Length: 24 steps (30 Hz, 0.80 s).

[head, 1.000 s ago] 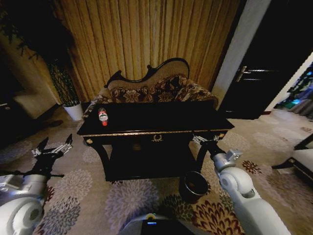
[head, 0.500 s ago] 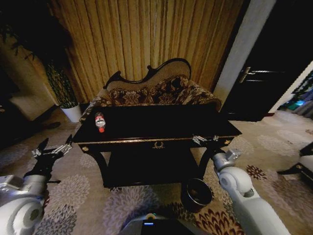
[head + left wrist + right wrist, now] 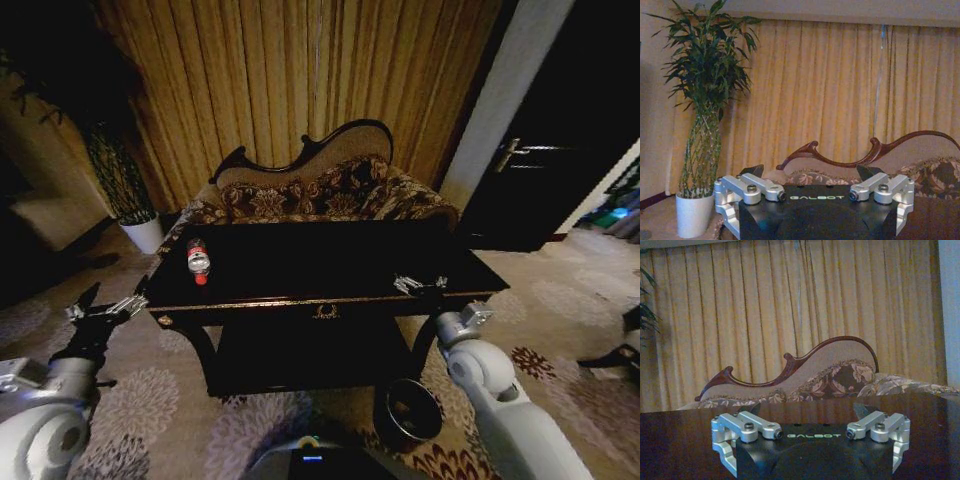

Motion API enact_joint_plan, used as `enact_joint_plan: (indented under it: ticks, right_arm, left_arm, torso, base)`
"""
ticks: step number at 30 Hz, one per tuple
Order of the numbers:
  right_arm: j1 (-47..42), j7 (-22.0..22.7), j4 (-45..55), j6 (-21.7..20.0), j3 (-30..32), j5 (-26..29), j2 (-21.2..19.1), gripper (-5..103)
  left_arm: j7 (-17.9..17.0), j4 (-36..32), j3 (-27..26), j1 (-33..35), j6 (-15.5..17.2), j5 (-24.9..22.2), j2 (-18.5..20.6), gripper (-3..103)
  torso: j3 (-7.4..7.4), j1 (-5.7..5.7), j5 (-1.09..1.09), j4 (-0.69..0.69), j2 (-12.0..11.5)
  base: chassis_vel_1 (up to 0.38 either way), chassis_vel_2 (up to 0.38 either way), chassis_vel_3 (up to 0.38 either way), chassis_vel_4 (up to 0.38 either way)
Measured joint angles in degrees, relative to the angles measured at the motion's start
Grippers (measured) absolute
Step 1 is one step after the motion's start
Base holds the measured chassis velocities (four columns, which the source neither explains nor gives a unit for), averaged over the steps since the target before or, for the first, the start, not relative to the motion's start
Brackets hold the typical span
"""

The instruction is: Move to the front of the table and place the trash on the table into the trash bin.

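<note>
A small clear plastic bottle with a red cap and label (image 3: 198,260) is seen lying on its side on the far left part of the glossy black ornate wooden surface (image 3: 330,262), near its left edge. The surface is trimmed in gold along its front edge, a gold emblem is set at the middle of the front, and a lower shelf is seen beneath the top. A small round dark maroon trash bin with a black inside (image 3: 408,409) is stood on the floral carpet (image 3: 260,430), near the right front leg of the surface and apart from it.

The right claw (image 3: 419,284) is held at the near right edge of the surface, a little above its top; its fingers are spread apart and nothing is held between them, as is shown in the right wrist view (image 3: 810,412). The left claw (image 3: 104,307) is held over the carpet to the left of the surface, well apart from the bottle, likewise released and empty (image 3: 810,175).

Behind the surface a patterned sofa with a curved dark wooden frame (image 3: 320,185) is placed before long golden pleated curtains (image 3: 300,80). A tall green plant in a white pot (image 3: 146,232) is stood at the far left.
</note>
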Motion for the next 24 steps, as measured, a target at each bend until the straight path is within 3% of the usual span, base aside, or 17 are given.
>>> enact_joint_plan:
  ticks: [24]
  right_arm:
    - [0.0, 1.7, -0.3, -0.4, -0.7, -1.6, -0.1, 100]
  left_arm:
    - [0.1, 0.3, 1.0, -0.8, 0.1, -0.1, 0.5, 100]
  torso:
    - [0.0, 0.0, 0.0, 0.0, 0.0]
  base:
    - [-0.06, 0.058, 0.056, -0.064]
